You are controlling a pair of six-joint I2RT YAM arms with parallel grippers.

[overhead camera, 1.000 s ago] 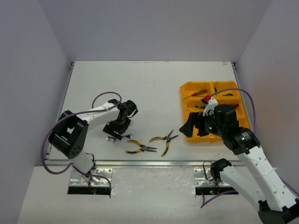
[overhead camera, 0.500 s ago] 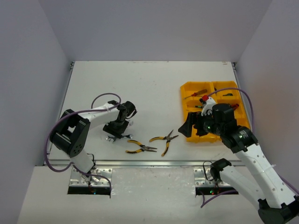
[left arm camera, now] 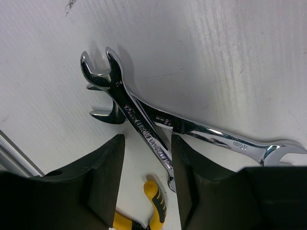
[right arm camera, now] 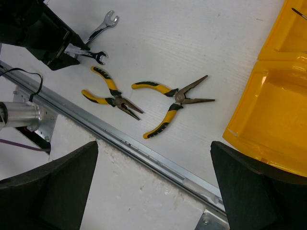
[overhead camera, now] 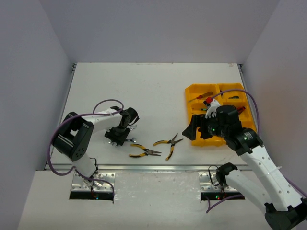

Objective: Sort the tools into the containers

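Observation:
Two crossed silver wrenches [left arm camera: 144, 129] lie on the white table. My left gripper [left arm camera: 146, 191] is open and low over them, with one wrench shaft end between its fingers; in the top view it [overhead camera: 117, 136] is at the near left. Two yellow-handled pliers [overhead camera: 144, 152] [overhead camera: 169, 143] lie just right of it and show in the right wrist view [right arm camera: 111, 93] [right arm camera: 172, 103]. My right gripper [right arm camera: 153, 191] is wide open and empty, held above the near left corner of the yellow tray [overhead camera: 188, 103]. The tray holds a red-handled screwdriver [overhead camera: 204, 96] and other small tools.
A metal rail [right arm camera: 144, 148] runs along the table's near edge, close to the pliers. The tray's near left compartment [right arm camera: 283, 120] shows bare plastic. Grey walls enclose the table on the left, the right and the far side.
My left gripper has shifted slightly toward the near left and settled over the wrenches. My right arm has edged a little to the left. The pliers have not moved.

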